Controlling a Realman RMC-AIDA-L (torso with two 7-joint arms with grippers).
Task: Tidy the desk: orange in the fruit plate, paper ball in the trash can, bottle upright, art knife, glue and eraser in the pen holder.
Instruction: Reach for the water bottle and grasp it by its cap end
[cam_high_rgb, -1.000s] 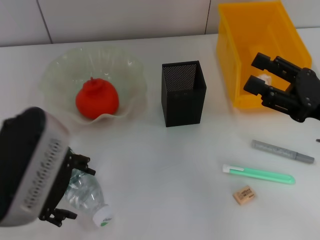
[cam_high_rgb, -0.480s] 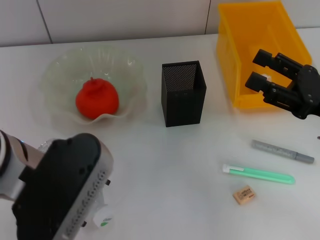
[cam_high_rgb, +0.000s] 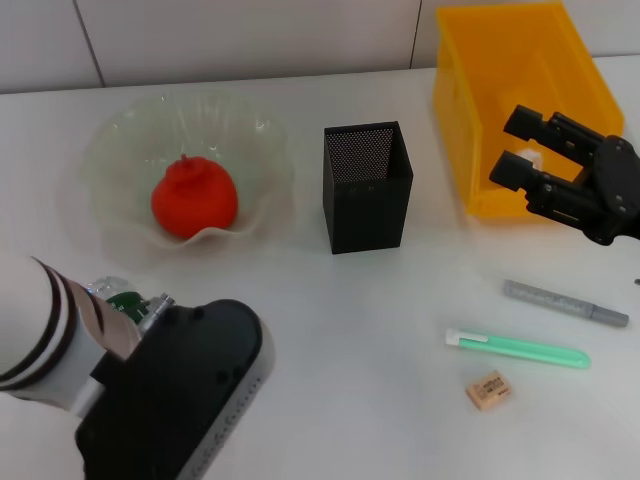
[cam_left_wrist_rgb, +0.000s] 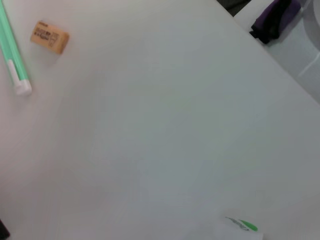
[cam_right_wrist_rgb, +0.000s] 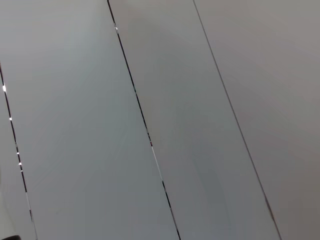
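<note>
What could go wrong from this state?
1. The left arm hides most of the bottle; only a sliver shows beside the wrist, so the grip can't be checked, and it could slip or tip as it is stood up.
2. The right gripper hovers open at the trash can front wall with nothing in its grip; a move here might bump the wall.
3. The eraser lies close to the green tool; picking one may nudge the other.

A plain pale panelled surface (cam_right_wrist_rgb: 165, 100) fills the view, crossed by thin dark diagonal seams (cam_right_wrist_rgb: 145, 130).
</note>
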